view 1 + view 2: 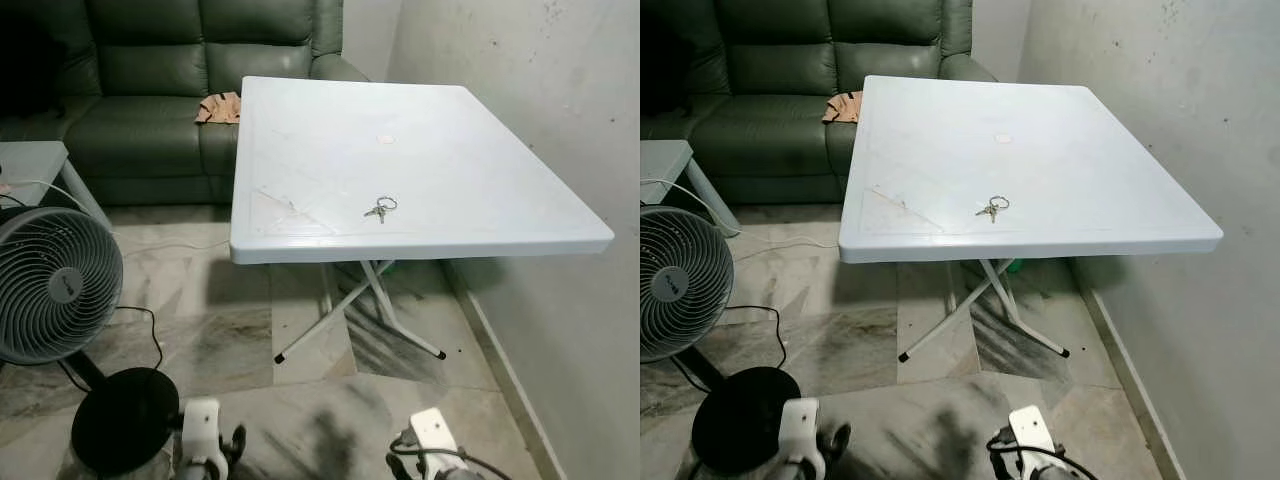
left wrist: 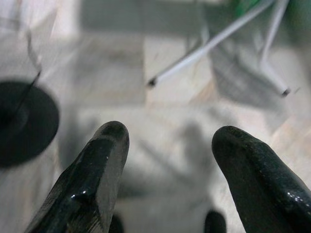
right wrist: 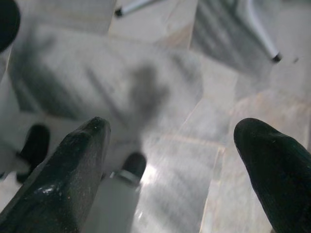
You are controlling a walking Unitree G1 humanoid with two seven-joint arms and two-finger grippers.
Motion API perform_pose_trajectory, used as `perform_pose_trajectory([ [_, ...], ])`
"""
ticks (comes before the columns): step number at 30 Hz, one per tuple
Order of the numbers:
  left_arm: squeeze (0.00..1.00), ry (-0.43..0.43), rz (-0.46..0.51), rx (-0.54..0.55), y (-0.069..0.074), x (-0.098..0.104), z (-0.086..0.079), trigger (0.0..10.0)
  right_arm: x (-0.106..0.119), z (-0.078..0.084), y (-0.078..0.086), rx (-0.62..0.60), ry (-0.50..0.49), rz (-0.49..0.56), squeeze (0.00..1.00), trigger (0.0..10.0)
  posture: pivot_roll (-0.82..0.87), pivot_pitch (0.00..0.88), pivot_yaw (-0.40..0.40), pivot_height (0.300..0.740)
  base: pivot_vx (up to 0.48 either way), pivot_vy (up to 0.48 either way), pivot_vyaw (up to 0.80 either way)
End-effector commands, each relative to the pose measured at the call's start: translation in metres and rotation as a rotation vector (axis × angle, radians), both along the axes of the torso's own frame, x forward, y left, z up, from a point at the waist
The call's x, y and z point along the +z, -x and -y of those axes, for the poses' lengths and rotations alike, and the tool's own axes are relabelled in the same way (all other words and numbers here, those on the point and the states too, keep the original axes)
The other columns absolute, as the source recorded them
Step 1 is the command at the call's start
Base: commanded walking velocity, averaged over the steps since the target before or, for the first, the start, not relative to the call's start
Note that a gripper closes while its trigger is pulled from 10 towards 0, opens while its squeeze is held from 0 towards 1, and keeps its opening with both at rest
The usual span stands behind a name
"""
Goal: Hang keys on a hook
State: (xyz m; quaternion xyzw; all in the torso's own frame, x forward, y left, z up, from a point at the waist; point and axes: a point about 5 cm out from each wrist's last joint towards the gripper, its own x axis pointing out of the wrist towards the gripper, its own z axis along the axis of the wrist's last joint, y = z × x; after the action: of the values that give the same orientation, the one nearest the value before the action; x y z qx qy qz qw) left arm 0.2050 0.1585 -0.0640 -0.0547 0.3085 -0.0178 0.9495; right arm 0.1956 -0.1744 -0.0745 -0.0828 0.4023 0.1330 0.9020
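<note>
nearest us: both arms hang low over the marble floor (image 1: 300,420), short of the table (image 1: 450,120). left gripper (image 2: 167,160) points down at the tiles, fingers spread, nothing between them. right gripper (image 3: 170,160) likewise: fingers wide apart, empty, floor below.

keys (image 1: 380,208) lie flat on the table top, near its front edge, a little left of centre; ring and blades touch the surface. fan (image 1: 50,285) stands at our left on a black base (image 1: 125,420), cord trailing on the floor. sofa (image 1: 150,90) behind, with a cloth (image 1: 220,108) on its seat.

step in hand, as we judge it: approach and pick up the keys. we should step close first (front edge is within easier reach than the centre), raise one arm above table height, come down over the ring and pinch it, not the blades. no hook seen yet.
</note>
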Motion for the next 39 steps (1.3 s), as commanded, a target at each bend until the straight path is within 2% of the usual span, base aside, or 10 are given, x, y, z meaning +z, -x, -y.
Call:
perform_pose_trajectory([
  [1,0.0,0.005,0.074,-0.028,-0.011,0.009,0.005,10.0,0.007,0.005,-0.009,-0.018,-0.011,0.048,0.0,10.0,-0.08,0.0,-0.063,0.74,0.0,0.0,0.0],
  [3,0.0,0.007,0.145,-0.029,-0.023,0.019,0.007,10.0,0.013,0.005,-0.018,-0.021,-0.044,0.097,0.0,10.0,-0.08,0.0,-0.063,0.74,0.0,0.0,0.0],
  [4,0.0,0.014,0.195,-0.021,-0.031,0.027,0.008,10.0,0.018,0.004,-0.025,-0.023,-0.065,0.129,0.51,10.0,-0.08,0.0,-0.063,0.74,0.0,0.0,0.0],
  [5,0.0,0.017,0.254,-0.012,-0.041,0.036,0.008,10.0,0.024,0.004,-0.032,-0.029,-0.084,0.166,0.85,10.0,-0.08,0.0,-0.063,0.74,0.0,0.0,0.0],
  [6,0.0,0.017,0.254,-0.012,-0.041,0.036,0.008,10.0,0.024,0.004,-0.032,-0.029,-0.084,0.166,0.85,10.0,-0.08,0.0,-0.063,0.74,0.0,0.0,0.0],
  [7,0.0,0.012,0.307,-0.005,-0.048,0.045,0.008,10.0,0.029,0.003,-0.039,-0.033,-0.118,0.203,1.0,10.0,-0.08,0.0,-0.065,0.74,0.0,0.0,0.0],
  [12,0.0,0.01,0.342,-0.004,-0.052,0.05,0.009,10.0,0.033,0.002,-0.043,-0.03,-0.146,0.23,1.0,10.0,-0.08,0.0,-0.065,0.74,0.0,0.0,0.0],
  [15,0.0,-0.013,0.546,-0.005,-0.071,0.087,0.008,10.0,0.067,-0.004,-0.073,0.007,-0.223,0.451,1.0,10.0,-0.08,0.0,-0.065,0.74,0.0,0.0,0.0],
  [21,0.0,-0.03,0.736,0.076,-0.074,0.132,-0.015,10.0,0.11,-0.018,-0.097,0.07,-0.3,0.695,1.0,10.0,-0.08,0.0,-0.065,0.74,0.0,0.0,0.0],
  [39,0.0,0.013,0.806,0.109,-0.06,0.204,-0.037,10.0,0.19,-0.043,-0.106,0.193,-0.375,0.944,1.0,10.0,-0.09,0.0,-0.053,0.74,0.0,0.0,0.0],
])
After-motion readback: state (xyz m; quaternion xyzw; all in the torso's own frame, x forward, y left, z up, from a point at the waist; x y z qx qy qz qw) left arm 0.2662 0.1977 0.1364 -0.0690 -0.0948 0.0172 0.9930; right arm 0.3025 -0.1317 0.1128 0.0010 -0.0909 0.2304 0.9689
